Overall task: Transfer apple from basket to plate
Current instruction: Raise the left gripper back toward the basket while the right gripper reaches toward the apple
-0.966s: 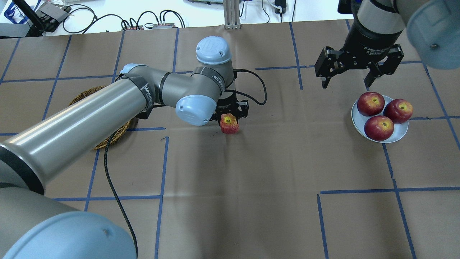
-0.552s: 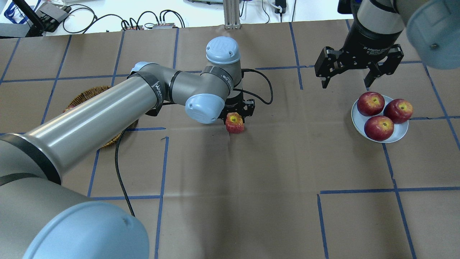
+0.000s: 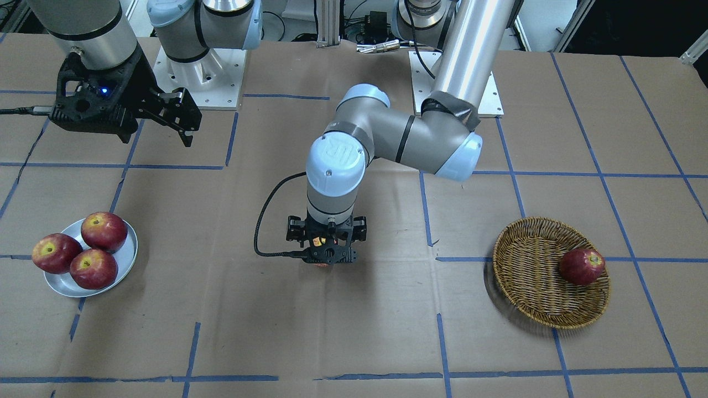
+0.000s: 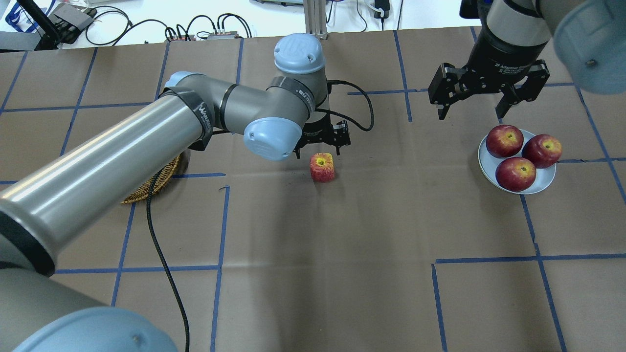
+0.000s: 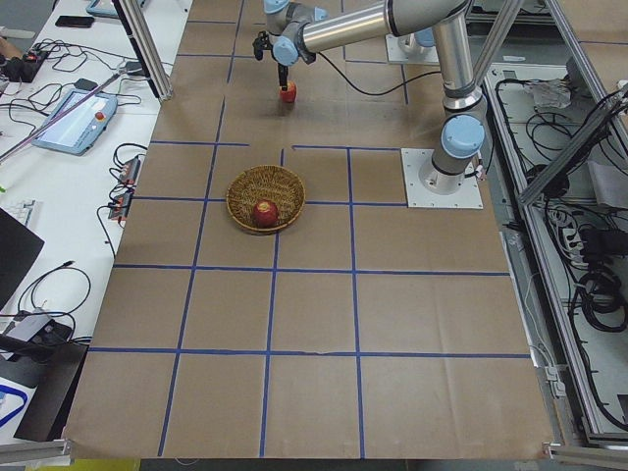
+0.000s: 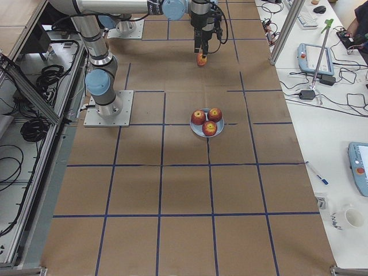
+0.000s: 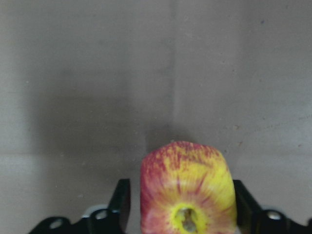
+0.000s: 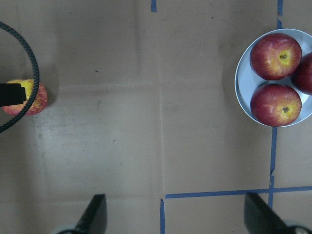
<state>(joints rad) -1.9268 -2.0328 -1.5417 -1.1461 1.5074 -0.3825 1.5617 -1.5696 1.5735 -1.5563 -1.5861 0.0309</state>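
The yellow-streaked red apple (image 4: 322, 167) sits on the brown paper at the table's middle, outside the basket and the plate. It also shows in the left wrist view (image 7: 187, 190). My left gripper (image 4: 320, 146) hangs just above it, open, with a finger (image 7: 123, 202) on each side and a wide gap. The wicker basket (image 3: 531, 276) is mostly hidden under my left arm in the overhead view (image 4: 151, 188). The metal plate (image 4: 538, 185) is at the right. My right gripper (image 4: 472, 110) is open and empty, hovering behind the plate.
One dark red apple (image 3: 582, 266) lies in the basket. Three dark red apples (image 4: 516, 173) fill the plate. A black cable (image 4: 161, 264) trails from my left arm across the table. Blue tape lines mark the brown paper.
My left gripper carried the apple slightly right, let go of it on the table, and rose off it. My right arm has not moved.
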